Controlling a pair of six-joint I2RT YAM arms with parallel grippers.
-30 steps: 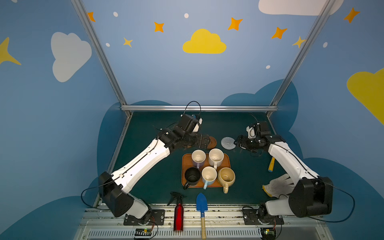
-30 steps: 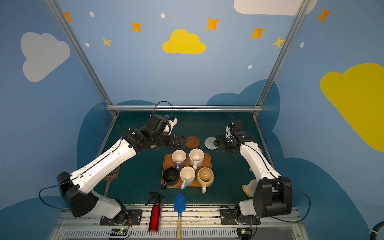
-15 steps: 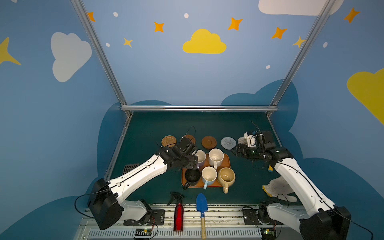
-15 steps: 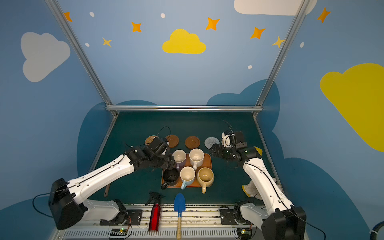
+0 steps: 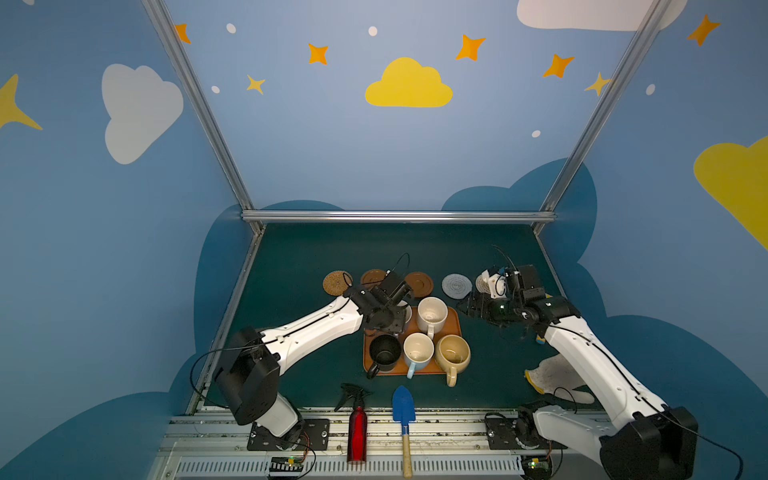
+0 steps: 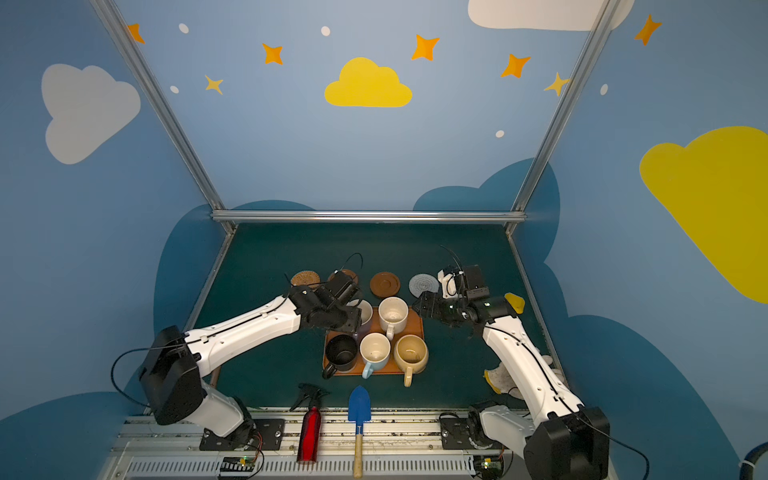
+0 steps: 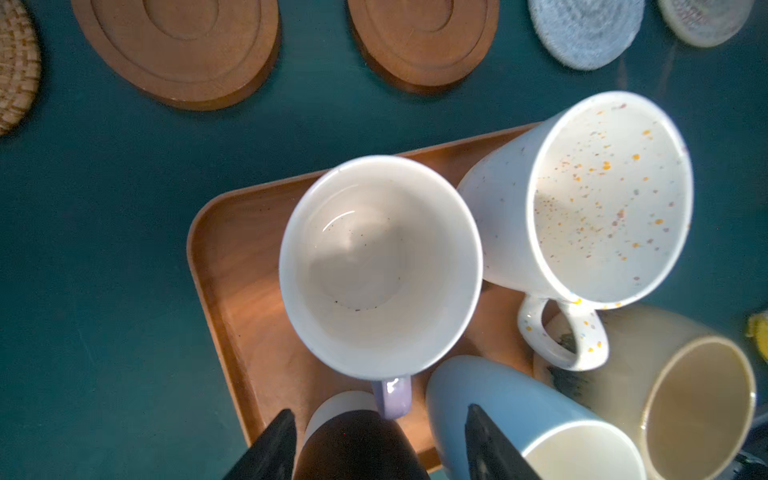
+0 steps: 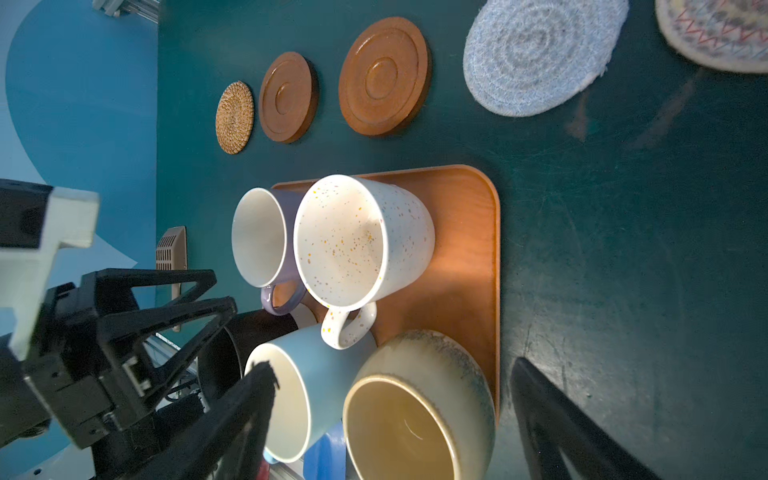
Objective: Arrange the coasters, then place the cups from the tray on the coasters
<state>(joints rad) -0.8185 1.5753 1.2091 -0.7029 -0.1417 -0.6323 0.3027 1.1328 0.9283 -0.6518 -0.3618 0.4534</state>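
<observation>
Inspection found all five cups on the tray [image 5: 454, 328] and none on a coaster. The coasters lay in a row beyond the tray, each bare: the rattan coaster [image 7: 12, 70], first wooden coaster [image 7: 178, 45], second wooden coaster [image 7: 424, 37], grey rope coaster [image 7: 586, 29] and beige rope coaster [image 7: 706, 20].

Your left gripper [image 7: 379, 409] hung over the lilac mug [image 7: 380, 266]. Its fingers were apart and clamped nothing, and the lilac handle lay just ahead between them. Your right gripper [image 8: 390, 363] was spread wide and empty, just beside the speckled cream mug [image 7: 611, 199] at the tray's right edge.

Hazards noted:
- **Crowded handle:** the handle sat hemmed in by the black mug [image 5: 384, 350] and the light blue mug [image 7: 498, 399]. A finger closing there could strike either rim and shove it.
- **Close neighbour:** the lilac mug stood just beside the cream mug; I could not tell whether they touched. A tilted lift could drag or tip that neighbour.
- **Weak grip:** a pinch on the handle alone could let the mug swing.
- **Arm clearance:** both wrists worked near each other over one small tray. In my judgement, simultaneous moves risked a collision.
- **Soft coasters:** the rope coasters looked soft, so an off-centre set-down might rock.
</observation>
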